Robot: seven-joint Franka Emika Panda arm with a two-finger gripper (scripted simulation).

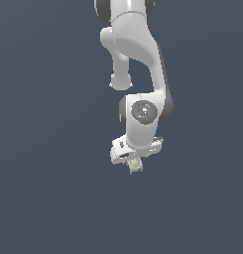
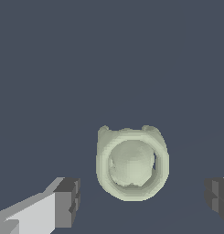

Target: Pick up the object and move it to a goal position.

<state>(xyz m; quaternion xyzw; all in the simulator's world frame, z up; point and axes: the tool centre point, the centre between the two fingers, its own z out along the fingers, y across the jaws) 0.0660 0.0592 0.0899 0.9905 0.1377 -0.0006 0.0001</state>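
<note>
The object (image 2: pixel 131 162) is a tiny pale green, roundish lumpy item with small stubby protrusions. In the wrist view it sits between my two fingers, with a gap on each side. One dark fingertip (image 2: pixel 67 201) and the other (image 2: pixel 217 196) stand wide apart and do not touch it. My gripper (image 2: pixel 143 199) is open. In the exterior view the object (image 1: pixel 135 167) pokes out just below the white hand, and the gripper (image 1: pixel 133 162) is straight over it, with its fingers mostly hidden.
The surface all around is a plain dark blue-grey. The white arm (image 1: pixel 138 54) reaches down from the top of the exterior view. No goal marker shows.
</note>
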